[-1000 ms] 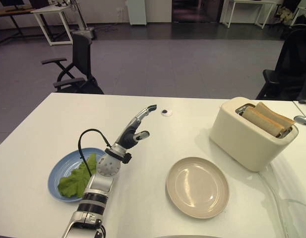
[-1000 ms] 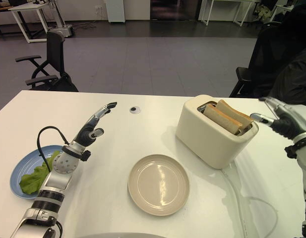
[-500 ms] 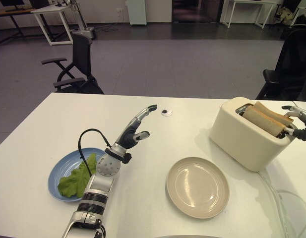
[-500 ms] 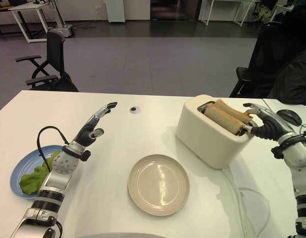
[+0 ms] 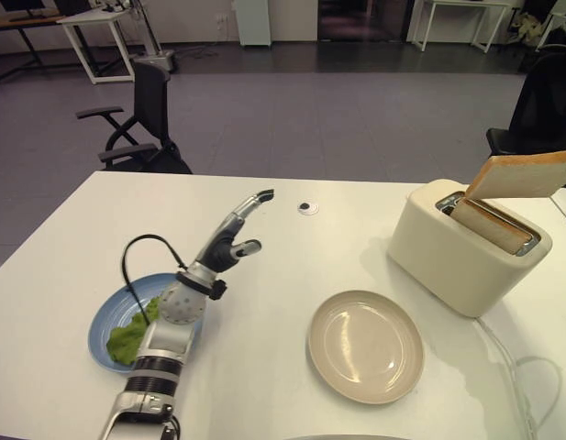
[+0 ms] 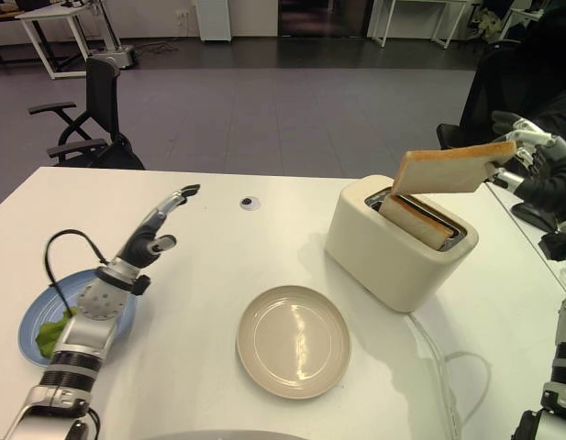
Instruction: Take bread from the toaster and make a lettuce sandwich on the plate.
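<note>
Toaster (image 6: pixel 393 252) holds a second slice (image 6: pixel 416 220); plate (image 6: pixel 294 341) sits bare in front of it. Bread (image 6: pixel 443 170) hangs above the slot, pinched at one edge by my right hand (image 6: pixel 532 158). Left hand (image 5: pixel 223 249) is spread wide, holding nothing, near the lettuce (image 5: pixel 125 339). The edge grip looks thin, so the bread could slip or tear on the way to the plate.

We are lifting one bread slice (image 6: pixel 443 171) out of the toaster (image 6: pixel 383 247).
Our right hand (image 6: pixel 530 151) is raising it clear above the slot, while our left hand (image 5: pixel 223 249) is drifting slightly leftward over the blue plate (image 5: pixel 99 321).

Glossy beige plate (image 5: pixel 365 346); smooth matt cream toaster (image 5: pixel 438 252); smooth white table (image 5: pixel 292 266).
</note>
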You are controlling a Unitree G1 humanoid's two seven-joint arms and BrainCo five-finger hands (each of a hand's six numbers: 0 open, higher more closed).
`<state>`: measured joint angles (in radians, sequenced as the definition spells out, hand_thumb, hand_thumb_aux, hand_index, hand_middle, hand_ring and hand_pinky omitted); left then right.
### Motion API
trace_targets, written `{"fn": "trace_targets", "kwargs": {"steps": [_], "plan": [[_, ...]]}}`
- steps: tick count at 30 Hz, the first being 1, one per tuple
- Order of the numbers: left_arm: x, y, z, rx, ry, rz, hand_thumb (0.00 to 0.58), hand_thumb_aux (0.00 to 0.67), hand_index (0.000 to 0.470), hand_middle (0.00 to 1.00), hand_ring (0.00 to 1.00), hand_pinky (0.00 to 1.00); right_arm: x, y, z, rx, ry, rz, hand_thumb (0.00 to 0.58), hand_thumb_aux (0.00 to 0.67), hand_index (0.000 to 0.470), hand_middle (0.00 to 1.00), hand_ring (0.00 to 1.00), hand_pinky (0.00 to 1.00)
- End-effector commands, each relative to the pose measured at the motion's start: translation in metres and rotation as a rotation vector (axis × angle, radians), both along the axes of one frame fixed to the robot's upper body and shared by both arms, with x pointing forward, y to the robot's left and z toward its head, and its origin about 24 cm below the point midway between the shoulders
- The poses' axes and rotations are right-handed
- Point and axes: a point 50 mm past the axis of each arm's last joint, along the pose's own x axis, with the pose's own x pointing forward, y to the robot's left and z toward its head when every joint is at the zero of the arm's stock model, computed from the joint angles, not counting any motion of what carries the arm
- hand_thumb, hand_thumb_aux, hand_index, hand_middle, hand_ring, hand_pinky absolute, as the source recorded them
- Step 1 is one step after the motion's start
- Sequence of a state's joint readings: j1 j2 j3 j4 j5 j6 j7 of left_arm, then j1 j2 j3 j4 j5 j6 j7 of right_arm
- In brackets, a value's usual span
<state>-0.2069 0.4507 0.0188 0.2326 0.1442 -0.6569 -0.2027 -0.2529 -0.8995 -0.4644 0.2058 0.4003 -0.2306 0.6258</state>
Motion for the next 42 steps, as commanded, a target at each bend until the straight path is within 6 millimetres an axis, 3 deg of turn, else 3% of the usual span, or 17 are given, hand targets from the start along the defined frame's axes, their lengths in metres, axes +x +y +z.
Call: {"fn": "trace_targets", "kwargs": {"steps": [1, 5, 12, 16, 20, 26, 27, 28, 29, 30, 31, 32, 33, 37, 40, 41, 42], "plan": [[-0.017, 0.058, 0.011, 0.214, 0.047, 0.114, 0.0, 0.0, 0.0, 0.0, 0.0, 0.0, -0.009, 0.032, 0.017, 0.008, -0.005, 0.397, 0.58, 0.67, 0.47, 0.0, 0.0, 0.0], [-0.034, 0.1, 0.021, 0.431, 0.135, 0.171, 0.0, 0.0, 0.0, 0.0, 0.0, 0.0, -0.01, 0.06, 0.012, -0.098, 0.06, 0.682, 0.58, 0.67, 0.47, 0.0, 0.0, 0.0], [-0.064, 0.148, 0.01, 0.745, 0.358, 0.251, 0.0, 0.0, 0.0, 0.0, 0.0, 0.0, 0.0, 0.12, -0.014, -0.434, 0.299, 1.027, 0.58, 0.67, 0.47, 0.0, 0.0, 0.0], [-0.07, 0.157, 0.004, 0.831, 0.4, 0.304, 0.0, 0.0, 0.0, 0.0, 0.0, 0.0, 0.015, 0.154, -0.028, -0.58, 0.419, 1.117, 0.58, 0.67, 0.47, 0.0, 0.0, 0.0], [-0.082, 0.16, -0.008, 0.929, 0.475, 0.322, 0.0, 0.0, 0.0, 0.0, 0.0, 0.0, 0.033, 0.192, -0.059, -0.758, 0.579, 1.168, 0.58, 0.67, 0.47, 0.0, 0.0, 0.0], [-0.092, 0.152, -0.031, 1.092, 0.592, 0.299, 0.0, 0.0, 0.0, 0.0, 0.0, 0.0, 0.047, 0.232, -0.1, -0.925, 0.661, 1.161, 0.58, 0.67, 0.47, 0.0, 0.0, 0.0], [-0.093, 0.152, -0.033, 1.103, 0.6, 0.307, 0.179, 0.113, 0.079, 0.0, 0.0, 0.0, 0.048, 0.236, -0.103, -0.936, 0.652, 1.158, 0.576, 0.615, 0.431, 0.0, 0.0, 0.0], [-0.093, 0.153, -0.033, 1.109, 0.604, 0.318, 0.255, 0.168, 0.118, 0.0, 0.0, 0.0, 0.049, 0.239, -0.106, -0.941, 0.639, 1.151, 0.568, 0.573, 0.402, 0.0, 0.0, 0.0], [-0.093, 0.153, -0.034, 1.12, 0.606, 0.33, 0.304, 0.208, 0.146, 0.0, 0.0, 0.0, 0.05, 0.241, -0.108, -0.946, 0.626, 1.141, 0.511, 0.439, 0.308, 0.0, 0.0, 0.0], [-0.093, 0.154, -0.035, 1.128, 0.606, 0.339, 0.31, 0.213, 0.149, 0.0, 0.0, 0.0, 0.05, 0.242, -0.109, -0.952, 0.617, 1.135, 0.466, 0.373, 0.262, 0.0, 0.0, 0.0], [-0.092, 0.154, -0.036, 1.135, 0.606, 0.346, 0.319, 0.221, 0.155, 0.0, 0.0, 0.0, 0.05, 0.242, -0.11, -0.958, 0.613, 1.132, 0.331, 0.231, 0.162, 0.0, 0.0, 0.0], [-0.092, 0.154, -0.037, 1.144, 0.608, 0.352, 0.334, 0.234, 0.164, 0.0, 0.0, 0.0, 0.049, 0.242, -0.111, -0.963, 0.61, 1.131, 0.144, 0.089, 0.063, 0.0, 0.0, 0.0], [-0.092, 0.154, -0.039, 1.152, 0.609, 0.357, 0.36, 0.257, 0.181, 0.0, 0.0, 0.0, 0.049, 0.242, -0.112, -0.967, 0.605, 1.13, 0.0, 0.0, 0.0, 0.0, 0.0, 0.0], [-0.09, 0.15, -0.045, 1.171, 0.597, 0.357, 0.462, 0.368, 0.258, 0.0, 0.0, 0.0, 0.047, 0.244, -0.108, -0.949, 0.565, 1.131, 0.0, 0.0, 0.0, 0.0, 0.0, 0.0], [-0.089, 0.145, -0.048, 1.159, 0.568, 0.351, 0.575, 0.61, 0.428, 0.0, 0.0, 0.0, 0.045, 0.243, -0.105, -0.94, 0.542, 1.129, 0.0, 0.0, 0.0, 0.0, 0.0, 0.0], [-0.089, 0.145, -0.049, 1.154, 0.565, 0.352, 0.58, 0.665, 0.466, 0.0, 0.0, 0.0, 0.045, 0.243, -0.104, -0.939, 0.538, 1.129, 0.0, 0.0, 0.0, 0.0, 0.0, 0.0], [-0.089, 0.145, -0.049, 1.15, 0.563, 0.354, 0.58, 0.67, 0.47, 0.0, 0.0, 0.0, 0.045, 0.243, -0.104, -0.938, 0.535, 1.128, 0.0, 0.0, 0.0, 0.0, 0.0, 0.0]]}}
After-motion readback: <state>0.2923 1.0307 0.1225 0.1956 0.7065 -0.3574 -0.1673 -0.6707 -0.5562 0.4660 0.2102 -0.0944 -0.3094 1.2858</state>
